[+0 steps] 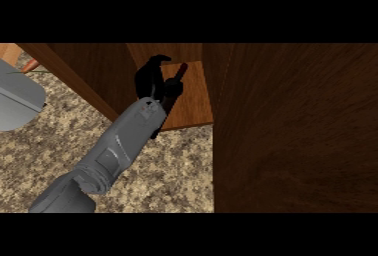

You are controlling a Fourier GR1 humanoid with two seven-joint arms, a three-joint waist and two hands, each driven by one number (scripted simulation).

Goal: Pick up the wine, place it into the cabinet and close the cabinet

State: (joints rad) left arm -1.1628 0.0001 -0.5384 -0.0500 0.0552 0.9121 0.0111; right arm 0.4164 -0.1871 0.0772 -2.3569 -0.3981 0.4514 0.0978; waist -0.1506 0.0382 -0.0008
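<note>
In the head view, my left robot hand [153, 82] reached into the open cabinet [193, 102], fingers curled round the dark wine [179, 74] bottle above its lighter wooden shelf. The cabinet's door [295, 130] stood open at right, over the speckled table [177, 165].

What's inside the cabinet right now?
Inside the cabinet a black hand reaches over the lighter wooden shelf. Whether it holds a bottle is hidden.
</note>
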